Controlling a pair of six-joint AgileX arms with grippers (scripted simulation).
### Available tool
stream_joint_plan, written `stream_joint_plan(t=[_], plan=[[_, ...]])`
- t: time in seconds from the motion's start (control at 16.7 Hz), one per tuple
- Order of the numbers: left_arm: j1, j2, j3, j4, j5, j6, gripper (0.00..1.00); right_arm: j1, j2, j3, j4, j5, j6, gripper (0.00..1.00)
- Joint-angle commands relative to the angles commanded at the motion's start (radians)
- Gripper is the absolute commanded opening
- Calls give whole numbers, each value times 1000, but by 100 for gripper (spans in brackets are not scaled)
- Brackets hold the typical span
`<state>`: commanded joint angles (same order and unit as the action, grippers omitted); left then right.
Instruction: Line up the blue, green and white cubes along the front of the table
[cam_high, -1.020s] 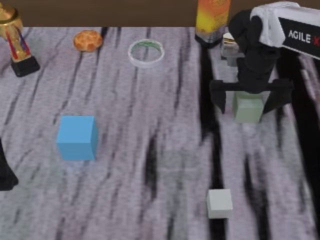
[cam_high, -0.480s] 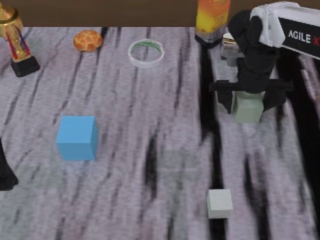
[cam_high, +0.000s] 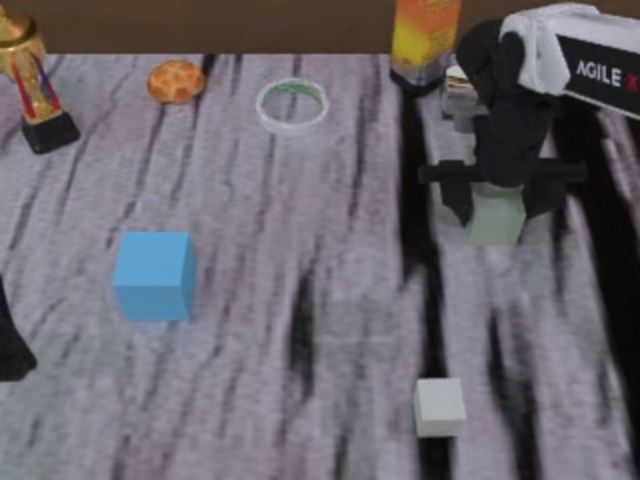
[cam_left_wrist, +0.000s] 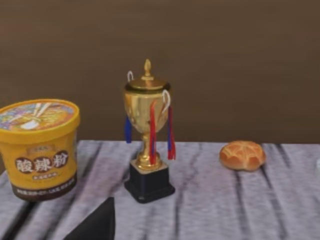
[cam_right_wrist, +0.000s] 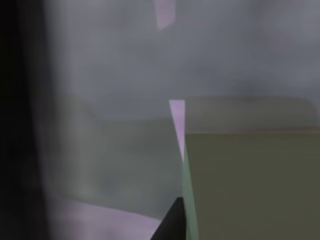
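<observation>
The right gripper (cam_high: 497, 200) was seen lowered over the green cube (cam_high: 497, 218), a finger down on either side of it; the fingers were closed in against its flanks, so the cube was judged to be clasped, though a thin gap could not be ruled out from above. In the right wrist view the green cube (cam_right_wrist: 250, 185) was filling the frame right beneath the camera. The cube was found sitting on the table (cam_high: 300, 200) directly under the gripper, toward the back. The white cube (cam_high: 440, 407) was spotted well in front of the gripper and slightly to its left, already near the front edge, while the blue cube (cam_high: 153, 275) was placed far off to the gripper's left, nearer the middle. The left gripper (cam_high: 10, 345) was parked at the table's left edge, and whether it was open or closed could not be told. The step in hand was judged to be the pickup of the green cube; a lift and a carry forward, to be set down in line with the white cube, would be called for next.
</observation>
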<state>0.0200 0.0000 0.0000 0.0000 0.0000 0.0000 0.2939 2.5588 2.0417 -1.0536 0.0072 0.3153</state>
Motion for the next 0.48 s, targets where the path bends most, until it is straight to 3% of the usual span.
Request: stream_joint_plan(t=[0.48], plan=[[0, 0, 0, 0, 0, 0, 100, -3, -19, 6, -8, 5, -2, 0]])
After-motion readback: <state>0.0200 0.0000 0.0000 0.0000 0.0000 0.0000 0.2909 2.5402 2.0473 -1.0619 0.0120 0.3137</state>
